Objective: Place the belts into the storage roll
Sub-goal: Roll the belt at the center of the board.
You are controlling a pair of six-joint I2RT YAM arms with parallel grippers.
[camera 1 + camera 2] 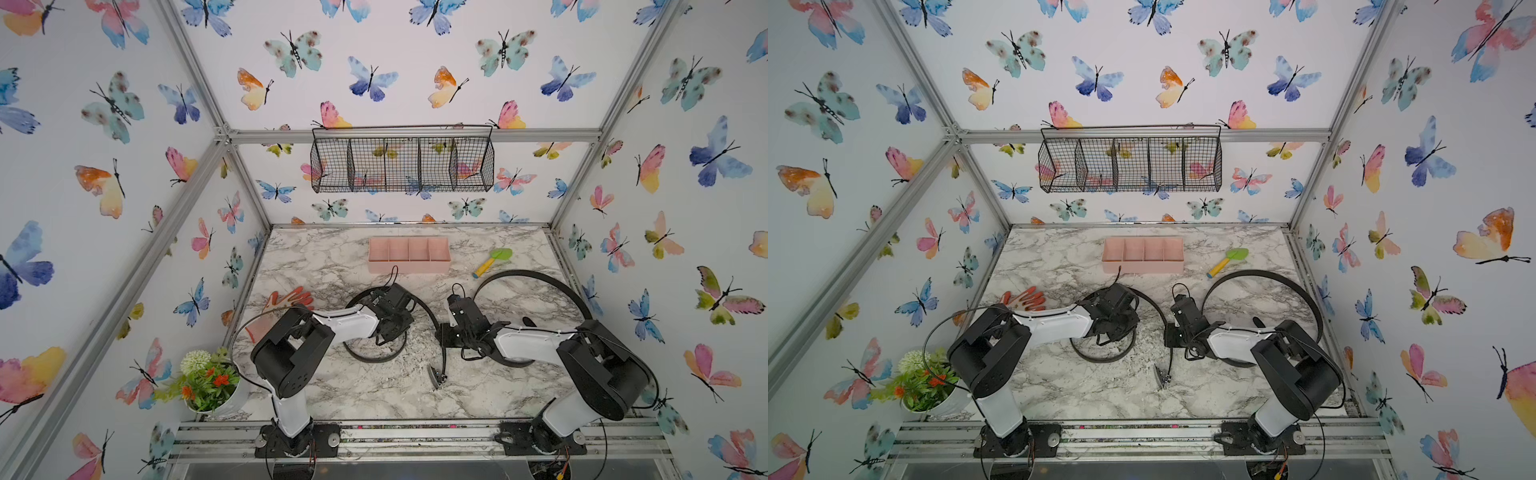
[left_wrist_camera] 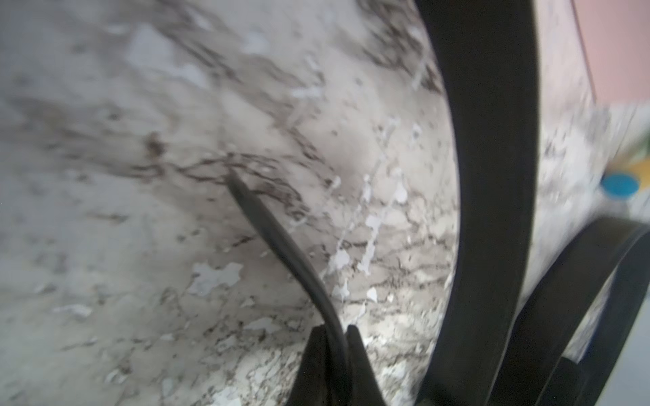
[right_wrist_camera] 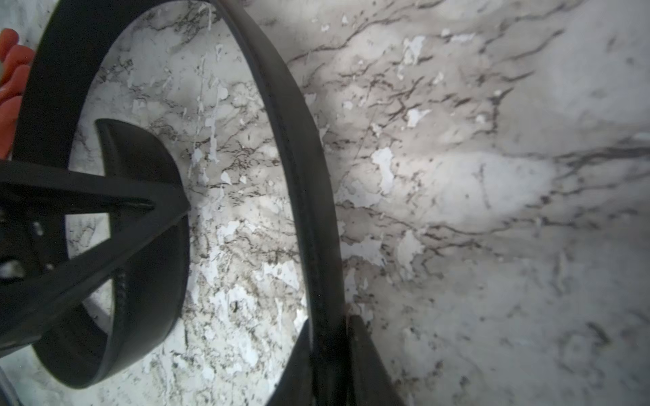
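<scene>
On the marble bench (image 1: 332,257), left of centre, the left end effector (image 2: 334,328) is clamped on a coiled belt (image 3: 302,133). Just right, the right end effector (image 3: 330,321) pinches the same belt. A second belt (image 1: 536,276) arcs at right. The pink storage roll (image 1: 409,267) sits far centre.

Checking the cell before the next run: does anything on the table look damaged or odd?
Yes: the marble tabletop is worn near its middle, white patches where the print looks peeled. The left belt and right belt stand on edge in loose loops.
</scene>
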